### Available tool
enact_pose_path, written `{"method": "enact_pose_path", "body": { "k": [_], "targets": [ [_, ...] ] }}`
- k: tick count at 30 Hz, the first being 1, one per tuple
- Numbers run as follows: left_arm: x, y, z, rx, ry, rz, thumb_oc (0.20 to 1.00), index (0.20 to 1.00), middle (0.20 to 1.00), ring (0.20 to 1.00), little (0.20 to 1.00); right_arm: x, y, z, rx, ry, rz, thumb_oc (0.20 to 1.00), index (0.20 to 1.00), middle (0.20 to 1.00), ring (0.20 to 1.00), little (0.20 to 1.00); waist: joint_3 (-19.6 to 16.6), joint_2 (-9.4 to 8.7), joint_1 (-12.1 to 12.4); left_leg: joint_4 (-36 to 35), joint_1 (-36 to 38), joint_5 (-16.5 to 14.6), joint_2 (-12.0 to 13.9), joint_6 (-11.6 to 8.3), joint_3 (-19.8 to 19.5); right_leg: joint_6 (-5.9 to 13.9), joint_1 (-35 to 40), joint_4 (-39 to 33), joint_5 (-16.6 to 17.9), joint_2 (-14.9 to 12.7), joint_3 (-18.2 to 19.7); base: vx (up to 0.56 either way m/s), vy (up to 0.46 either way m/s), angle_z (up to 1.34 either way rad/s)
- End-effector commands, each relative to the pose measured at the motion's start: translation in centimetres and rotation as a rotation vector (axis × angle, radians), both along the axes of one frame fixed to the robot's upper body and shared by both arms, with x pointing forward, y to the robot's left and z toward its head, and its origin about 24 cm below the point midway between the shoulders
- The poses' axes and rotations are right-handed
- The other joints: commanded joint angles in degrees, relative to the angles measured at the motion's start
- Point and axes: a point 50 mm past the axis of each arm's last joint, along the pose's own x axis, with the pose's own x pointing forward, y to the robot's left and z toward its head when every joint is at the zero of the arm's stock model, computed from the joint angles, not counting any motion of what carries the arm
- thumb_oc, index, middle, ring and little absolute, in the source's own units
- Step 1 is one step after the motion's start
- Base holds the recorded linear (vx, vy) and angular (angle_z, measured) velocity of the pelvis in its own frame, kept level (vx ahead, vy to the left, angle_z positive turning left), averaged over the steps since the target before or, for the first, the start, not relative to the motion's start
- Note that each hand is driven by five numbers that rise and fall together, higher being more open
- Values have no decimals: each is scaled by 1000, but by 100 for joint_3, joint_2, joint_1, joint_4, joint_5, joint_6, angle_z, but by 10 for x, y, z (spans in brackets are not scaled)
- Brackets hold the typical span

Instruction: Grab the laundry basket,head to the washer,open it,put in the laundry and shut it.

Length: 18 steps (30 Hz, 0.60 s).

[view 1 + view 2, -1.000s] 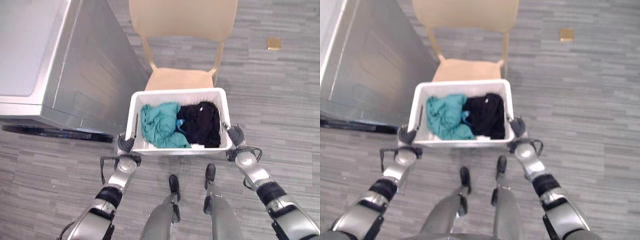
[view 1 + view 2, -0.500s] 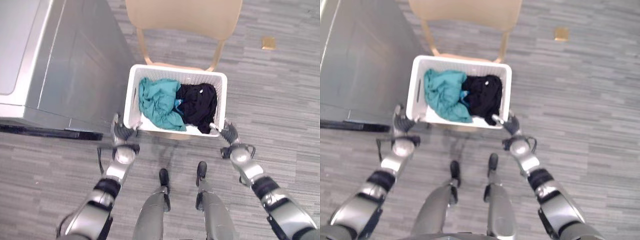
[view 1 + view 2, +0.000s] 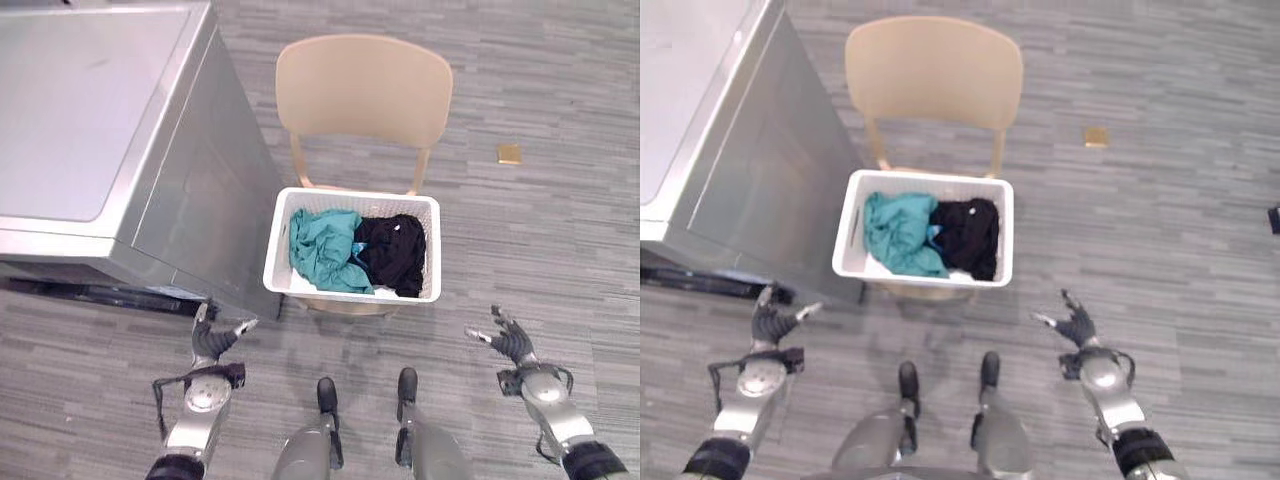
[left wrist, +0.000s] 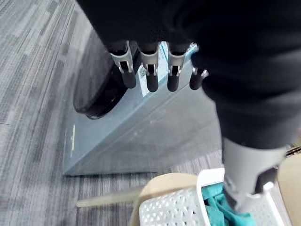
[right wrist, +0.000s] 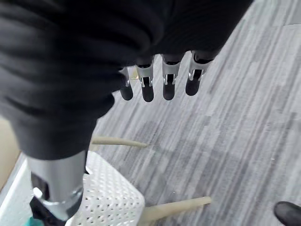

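Note:
The white laundry basket (image 3: 432,252) rests on the seat of a tan chair (image 3: 364,95). It holds a teal cloth (image 3: 322,250) and a black cloth (image 3: 395,252). The silver washer (image 3: 90,130) stands just left of the chair. My left hand (image 3: 212,340) hovers open over the floor near the washer's front corner, apart from the basket. My right hand (image 3: 508,342) is open too, low and to the right of the basket. In the left wrist view straight fingers (image 4: 150,75) point at the washer (image 4: 155,122). The right wrist view has straight fingers (image 5: 164,80) above the floor.
A small yellow-brown square (image 3: 510,153) lies on the grey floor to the right of the chair. A dark object (image 3: 1274,218) sits at the far right edge. Open floor stretches to the right and behind the chair.
Both hands have let go of the basket's sides and drawn back, fingers spread. The basket now stays on the chair seat. The camera has shifted, taking in more of the washer and chair.

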Motion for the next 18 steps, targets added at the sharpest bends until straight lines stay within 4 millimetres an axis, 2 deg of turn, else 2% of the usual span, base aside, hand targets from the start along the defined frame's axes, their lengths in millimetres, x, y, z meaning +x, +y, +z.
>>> {"method": "enact_pose_path", "body": {
  "k": [1, 2, 3, 4, 6, 8, 11, 13, 14, 15, 16, 18],
  "targets": [
    [-1, 1, -10, -40, 54, -67, 1000, 1000, 1000, 1000, 1000, 0, 10, -8, -24, 41, 98, 1000, 1000, 1000, 1000, 1000, -143, -86, 3, 451, -186, -307, 88, -156, -152, 466, 68, 995, -1362, -361, 111, -42, -41, 1],
    [-5, 1, -14, -34, 81, -85, 1000, 1000, 1000, 1000, 1000, -6, 9, -15, -24, 75, 97, 1000, 1000, 1000, 1000, 1000, -168, -66, -24, 467, -182, -293, 98, -153, -201, 441, 60, 1110, -1436, -307, 191, -81, -87, 10],
    [-17, 1, -28, -37, 166, -115, 1000, 1000, 1000, 1000, 1000, -14, 7, -25, -47, 136, 105, 1000, 1000, 1000, 1000, 1000, -195, -21, -52, 508, -123, -299, 105, -144, -304, 397, 98, 1333, -1611, -174, 357, -57, -56, 17],
    [-17, 1, -28, -37, 166, -115, 1000, 1000, 1000, 1000, 1000, -14, 7, -25, -47, 136, 105, 1000, 1000, 1000, 1000, 1000, -199, -20, -52, 509, -127, -299, 106, -144, -304, 397, 94, 1333, -1610, -174, 357, -73, -81, 21],
    [-34, 1, -46, -33, 277, -127, 1000, 1000, 1000, 1000, 1000, -19, 10, -34, -72, 190, 136, 1000, 1000, 1000, 1000, 1000, -244, 19, -38, 574, -69, -263, 124, -169, -371, 335, 164, 1453, -1699, -88, 384, -68, -98, 10],
    [-39, 2, -53, -30, 312, -116, 1000, 1000, 1000, 1000, 1000, -21, 11, -36, -70, 197, 135, 1000, 1000, 1000, 1000, 1000, -259, 28, -36, 597, -66, -234, 139, -199, -401, 304, 213, 1434, -1754, -50, 373, -43, -98, 1],
    [-46, 1, -62, -39, 362, -105, 1000, 1000, 1000, 1000, 1000, -24, 12, -38, -52, 197, 112, 1000, 1000, 1000, 1000, 1000, -275, 29, -25, 668, -148, -154, 156, -287, -462, 235, 327, 1334, -1822, -9, 232, -57, -126, 15],
    [-49, -4, -69, -49, 393, -94, 1000, 1000, 1000, 1000, 1000, -26, 14, -41, -23, 190, 72, 1000, 1000, 1000, 1000, 1000, -238, 21, -30, 950, -364, -140, 171, -372, -480, 118, 450, 1240, -1910, -14, -16, -83, -91, 59],
    [-47, -7, -69, -52, 390, -99, 1000, 1000, 1000, 1000, 1000, -26, 16, -42, -17, 184, 66, 1000, 1000, 1000, 1000, 1000, -175, -1, -48, 1198, -549, -144, 337, -411, -433, 85, 515, 1239, -1987, -81, -208, -51, 64, 132],
    [-46, -8, -69, -57, 383, -94, 1000, 1000, 1000, 1000, 1000, -28, 18, -45, -11, 199, 60, 1000, 1000, 1000, 1000, 1000, -183, -19, -68, 1053, -569, -16, 631, -438, -290, 112, 538, 1251, -1982, -166, -373, -32, 85, 147],
    [-46, -8, -69, -57, 383, -94, 1000, 1000, 1000, 1000, 1000, -28, 18, -45, -11, 199, 60, 1000, 1000, 1000, 1000, 1000, -179, -20, -69, 1050, -564, -15, 630, -438, -291, 112, 542, 1251, -1984, -167, -375, 40, 134, 134],
    [-45, -8, -69, -51, 383, -89, 1000, 1000, 1000, 1000, 1000, -32, 19, -47, -4, 212, 51, 1000, 1000, 1000, 1000, 1000, -229, -55, -95, 790, -566, 203, 962, -507, -173, 174, 554, 1321, -1987, -319, -515, 112, 185, 79]
  ]
}}
